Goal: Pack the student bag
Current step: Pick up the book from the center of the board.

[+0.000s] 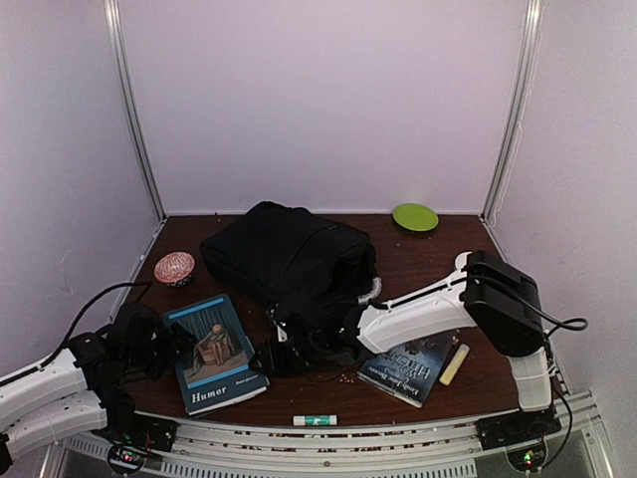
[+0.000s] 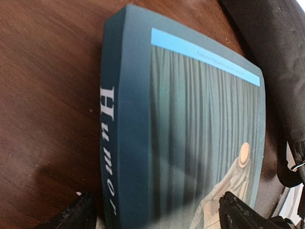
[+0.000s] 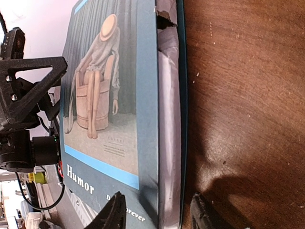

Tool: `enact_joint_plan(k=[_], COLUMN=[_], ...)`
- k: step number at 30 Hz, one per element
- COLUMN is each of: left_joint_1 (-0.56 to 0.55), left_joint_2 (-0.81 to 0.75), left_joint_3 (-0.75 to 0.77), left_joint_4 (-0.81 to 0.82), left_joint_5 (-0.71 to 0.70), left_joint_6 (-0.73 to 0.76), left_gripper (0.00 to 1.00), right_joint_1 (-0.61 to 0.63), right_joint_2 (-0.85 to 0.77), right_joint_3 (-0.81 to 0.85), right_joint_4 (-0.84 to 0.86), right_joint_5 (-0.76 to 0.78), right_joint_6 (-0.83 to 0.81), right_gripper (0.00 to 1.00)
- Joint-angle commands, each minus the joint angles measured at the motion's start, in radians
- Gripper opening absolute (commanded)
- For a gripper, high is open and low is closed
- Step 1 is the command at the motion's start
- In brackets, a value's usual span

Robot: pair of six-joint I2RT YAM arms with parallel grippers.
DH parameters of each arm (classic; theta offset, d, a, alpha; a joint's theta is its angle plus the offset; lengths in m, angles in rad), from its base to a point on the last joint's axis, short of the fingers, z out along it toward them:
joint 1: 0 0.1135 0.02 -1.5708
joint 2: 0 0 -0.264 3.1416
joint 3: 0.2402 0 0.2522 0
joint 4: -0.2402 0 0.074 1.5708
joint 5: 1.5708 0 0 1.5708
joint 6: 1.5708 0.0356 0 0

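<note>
Left fingers [image 2: 242,213] wide, right fingers [image 3: 114,217] narrower, both astride Humor book [image 1: 214,354], student bag [image 1: 284,254] beside.

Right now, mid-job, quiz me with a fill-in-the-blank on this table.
The book left of the bag is titled ____. The plate at the back right is ____. The left gripper, at that book, has its jaws ____.
Missing: Humor; green; open.
</note>
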Motion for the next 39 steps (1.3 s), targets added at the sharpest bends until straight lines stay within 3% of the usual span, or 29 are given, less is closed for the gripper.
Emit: enact_joint_plan(k=[1, 13, 21, 24, 26, 31, 34, 39], left_joint_1=[0.008, 0.008, 0.006, 0.006, 0.007, 0.006, 0.005, 0.005], left_joint_2=[0.01, 0.039, 0.012, 0.002, 0.001, 0.038, 0.079, 0.135], left_joint_3=[-0.027, -0.07, -0.092, -0.097, -0.099, -0.1, -0.091, -0.084], left_joint_4=[0.111, 0.216, 0.227, 0.229, 0.229, 0.245, 0.261, 0.298], left_joint_5=[0.033, 0.107, 0.129, 0.133, 0.133, 0.134, 0.137, 0.151], left_joint_6=[-0.034, -0.023, -0.021, -0.02, -0.017, -0.002, 0.011, 0.018], left_gripper=[0.89, 0.69, 0.61, 0.59, 0.59, 0.6, 0.6, 0.6], right_joint_1=[0.0, 0.001, 0.003, 0.003, 0.002, -0.021, -0.038, -0.043], right_joint_2=[0.026, -0.069, -0.137, -0.148, -0.157, -0.151, -0.105, -0.033], right_joint_3=[0.01, -0.08, -0.134, -0.144, -0.152, -0.174, -0.146, -0.08], right_joint_4=[0.039, 0.087, 0.128, 0.144, 0.141, 0.111, 0.095, 0.074], right_joint_5=[-0.033, -0.049, -0.051, -0.057, -0.041, 0.024, 0.022, -0.005], right_joint_6=[0.028, 0.044, 0.064, 0.072, 0.07, 0.076, 0.078, 0.079], right_gripper=[0.43, 0.23, 0.08, 0.07, 0.17, 0.57, 0.67, 0.72])
